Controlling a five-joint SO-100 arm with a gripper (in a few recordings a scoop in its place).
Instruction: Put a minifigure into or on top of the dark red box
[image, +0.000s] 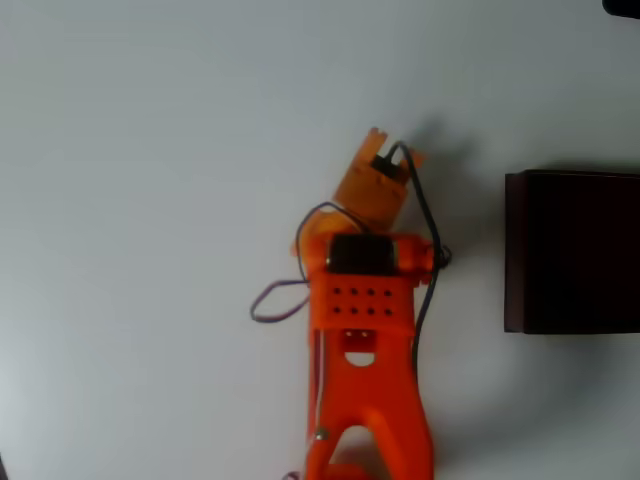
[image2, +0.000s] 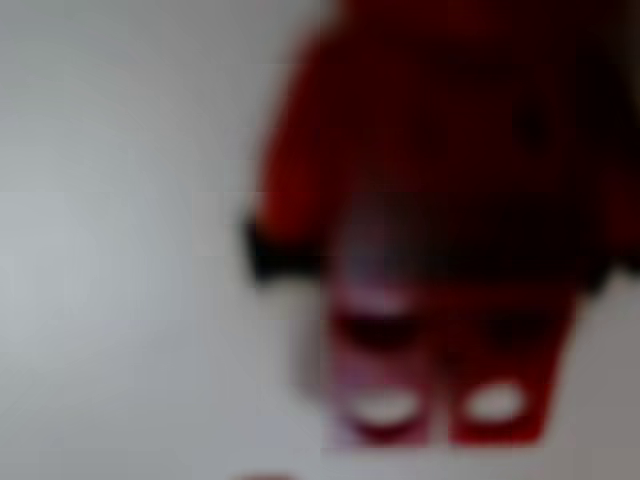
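In the wrist view the red minifigure (image2: 440, 330) looms very close and blurred, its legs toward the bottom of the picture and the two hollow feet showing, with white table around it. From overhead, my orange gripper (image: 383, 162) points toward the top of the picture, low over the table, and covers the minifigure. Its fingers are hidden under the wrist, so open or shut cannot be made out. The dark red box (image: 572, 251) stands to the right of the gripper, about a box-width away, its dark inside facing up.
The orange arm (image: 365, 380) reaches up from the bottom edge, with loose cables (image: 275, 300) looping at its left. Plain white table (image: 150, 200) spreads to the left and above.
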